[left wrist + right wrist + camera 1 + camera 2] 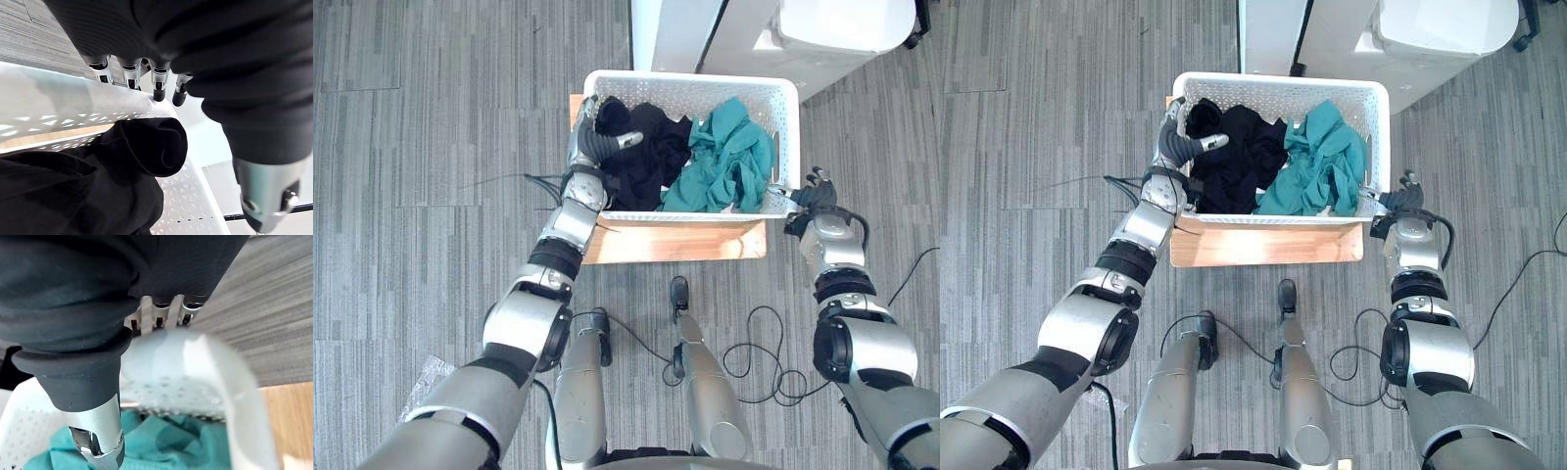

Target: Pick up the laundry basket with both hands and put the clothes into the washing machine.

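On a low wooden platform (pixel 675 243) at 12 o'clock from the robot, the laundry basket (pixel 685 76) is sitting, not yet lifted, carrying a black heap of clothes (pixel 641 162) on its 9 o'clock side and a teal heap (pixel 724 157) on its 3 o'clock side. The left robot hand (pixel 595 142) is open around the rim at the basket's 9 o'clock, fingers spread along the outside and thumb reaching inside over the black cloth. The right robot hand (pixel 815 194) is straddling the rim at the basket's 4 o'clock corner in the same way. Because the two hands are sitting unevenly, one mid-side and one at a near corner, the basket is likely risking a twist or a tilt as it rises, and the loosely piled teal cloth could be spilling over the rim. The thin rim may also be slipping out of a shallow hold. The washing machine (pixel 822 29) is standing close at 1 o'clock, so a swing could be knocking the basket against it. Counting: one basket, two heaps of clothes (the garments in each cannot be told), two robot hands, one platform, one washing machine.
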Available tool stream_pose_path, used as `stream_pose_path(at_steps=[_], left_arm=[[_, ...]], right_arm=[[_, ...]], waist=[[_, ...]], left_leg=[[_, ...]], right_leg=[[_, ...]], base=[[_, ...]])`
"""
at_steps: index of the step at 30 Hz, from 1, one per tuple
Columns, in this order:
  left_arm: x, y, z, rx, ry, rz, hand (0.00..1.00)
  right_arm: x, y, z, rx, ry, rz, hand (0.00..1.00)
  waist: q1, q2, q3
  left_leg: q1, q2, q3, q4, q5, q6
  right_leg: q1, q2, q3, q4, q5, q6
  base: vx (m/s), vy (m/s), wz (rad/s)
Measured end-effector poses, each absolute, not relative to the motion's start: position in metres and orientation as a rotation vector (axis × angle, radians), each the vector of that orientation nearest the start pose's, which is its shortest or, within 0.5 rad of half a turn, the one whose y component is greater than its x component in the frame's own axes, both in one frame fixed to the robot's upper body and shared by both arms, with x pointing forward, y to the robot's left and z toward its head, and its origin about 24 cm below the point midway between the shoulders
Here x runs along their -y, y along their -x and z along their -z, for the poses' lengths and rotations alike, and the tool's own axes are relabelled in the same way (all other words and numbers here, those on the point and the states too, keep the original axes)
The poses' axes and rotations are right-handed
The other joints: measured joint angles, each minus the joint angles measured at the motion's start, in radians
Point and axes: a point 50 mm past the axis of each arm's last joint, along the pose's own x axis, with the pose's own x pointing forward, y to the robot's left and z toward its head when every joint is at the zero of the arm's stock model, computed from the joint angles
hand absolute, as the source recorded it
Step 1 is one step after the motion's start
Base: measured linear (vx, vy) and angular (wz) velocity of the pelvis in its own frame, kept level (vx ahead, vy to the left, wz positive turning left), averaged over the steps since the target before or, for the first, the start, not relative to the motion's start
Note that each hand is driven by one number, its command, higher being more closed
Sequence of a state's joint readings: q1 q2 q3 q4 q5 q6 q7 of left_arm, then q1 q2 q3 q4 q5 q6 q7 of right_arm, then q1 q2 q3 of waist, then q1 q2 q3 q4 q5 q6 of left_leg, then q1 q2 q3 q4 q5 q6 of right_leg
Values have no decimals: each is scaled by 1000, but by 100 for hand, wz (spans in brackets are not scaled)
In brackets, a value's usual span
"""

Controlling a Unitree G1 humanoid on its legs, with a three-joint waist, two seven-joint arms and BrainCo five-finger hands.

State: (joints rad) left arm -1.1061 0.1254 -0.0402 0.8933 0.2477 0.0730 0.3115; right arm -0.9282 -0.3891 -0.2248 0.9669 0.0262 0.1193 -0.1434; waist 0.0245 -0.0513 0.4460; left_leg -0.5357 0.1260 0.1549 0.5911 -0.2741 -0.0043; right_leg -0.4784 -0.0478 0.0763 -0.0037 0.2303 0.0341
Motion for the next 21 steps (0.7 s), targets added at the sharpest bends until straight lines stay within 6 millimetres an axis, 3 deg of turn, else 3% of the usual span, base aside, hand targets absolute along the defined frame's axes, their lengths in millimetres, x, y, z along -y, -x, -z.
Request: stream_pose_path(at_steps=[4, 7, 10, 21], left_arm=[[-112, -417, -216, 238, -400, -182, 0], [-122, -418, -211, 203, -339, -194, 0], [-121, -418, -216, 223, -318, -195, 0], [-124, -417, -213, 215, -312, -217, 0]], right_arm=[[248, -400, -152, -75, 157, 336, 0], [245, -401, -156, -60, 164, 325, 0], [245, -401, -161, -40, 163, 329, 0], [241, -402, -162, -35, 150, 333, 0]], waist=[[15, -1, -1], [15, -4, -2], [16, -4, -3], [15, -4, -7]], left_leg=[[-30, 18, -1, 20, -15, -4], [-41, 26, -1, 20, -18, -7], [-57, 33, -11, 22, -18, -8], [-68, 37, -37, 20, -12, -16]], right_leg=[[-19, 8, -24, 0, 2, -3], [-29, 11, -32, 1, 4, 0], [-41, 13, -44, 0, 17, 19], [-41, 27, -67, 2, 18, 21]], base=[[-23, -50, -8], [10, -55, -2], [12, -49, 3], [-6, -62, 4]])
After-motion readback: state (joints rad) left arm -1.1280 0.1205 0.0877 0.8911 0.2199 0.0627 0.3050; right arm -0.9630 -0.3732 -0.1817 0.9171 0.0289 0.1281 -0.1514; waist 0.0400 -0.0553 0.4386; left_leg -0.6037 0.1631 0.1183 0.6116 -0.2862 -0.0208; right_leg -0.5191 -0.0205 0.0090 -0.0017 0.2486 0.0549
